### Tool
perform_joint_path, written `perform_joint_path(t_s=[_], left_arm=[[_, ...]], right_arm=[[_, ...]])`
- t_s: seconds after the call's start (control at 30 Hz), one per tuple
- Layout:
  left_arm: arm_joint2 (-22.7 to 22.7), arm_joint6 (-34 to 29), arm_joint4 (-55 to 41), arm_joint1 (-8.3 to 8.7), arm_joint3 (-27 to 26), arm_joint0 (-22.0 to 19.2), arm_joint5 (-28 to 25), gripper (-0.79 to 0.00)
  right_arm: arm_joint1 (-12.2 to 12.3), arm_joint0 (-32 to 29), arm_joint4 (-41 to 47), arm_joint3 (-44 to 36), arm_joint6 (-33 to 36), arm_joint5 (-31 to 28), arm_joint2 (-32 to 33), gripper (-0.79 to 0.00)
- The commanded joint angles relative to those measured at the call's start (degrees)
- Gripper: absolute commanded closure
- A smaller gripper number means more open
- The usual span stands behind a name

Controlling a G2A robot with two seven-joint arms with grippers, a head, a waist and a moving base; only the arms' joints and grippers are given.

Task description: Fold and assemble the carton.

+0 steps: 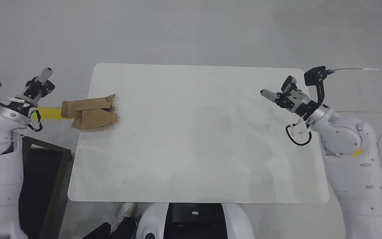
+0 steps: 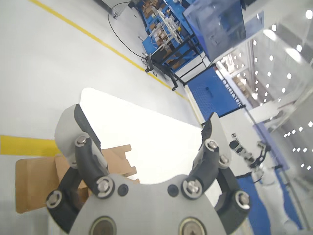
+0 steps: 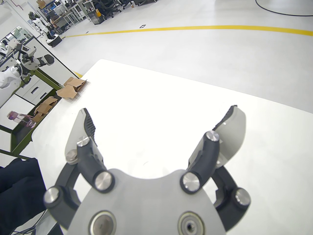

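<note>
One carton point(image 1: 91, 115) lies near the spread left pincer point(image 2: 144, 114).

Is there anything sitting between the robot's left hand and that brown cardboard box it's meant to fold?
Nothing visible does. The flat carton lies at the edge of the table, close beside the left gripper. Its fingers are open, and the gap between them and the cardboard looks free.

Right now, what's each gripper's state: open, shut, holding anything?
Left gripper: open, holding nothing, apart from the carton.
Right gripper: open, holding nothing.
</note>
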Motion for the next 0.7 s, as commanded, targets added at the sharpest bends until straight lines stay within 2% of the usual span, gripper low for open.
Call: perform_joint_path(t_s=[0.0,0.1,0.2,0.47,0.67], left_arm=[[-1.0,-1.5,-1.3,0.33,2.6,-0.6,2.3,-0.785],[-2.0,-3.5,-2.8,0.76,7.9,-2.1,7.0,-0.785],[-2.9,-5.5,-4.6,1.15,13.7,-3.6,8.7,-0.785],[-1.8,-4.1,-2.1,1.62,25.9,-6.9,6.2,-0.785],[1.7,-1.7,0.2,0.77,34.2,-10.8,6.7,-0.785]], right_arm=[[0.0,0.0,0.0,0.0,0.0,0.0,0.0,-0.785],[0.0,0.0,0.0,0.0,0.0,0.0,0.0,-0.785],[0.0,0.0,0.0,0.0,0.0,0.0,0.0,-0.785],[0.0,0.0,0.0,0.0,0.0,0.0,0.0,-0.785],[0.0,0.0,0.0,0.0,0.0,0.0,0.0,-0.785]])
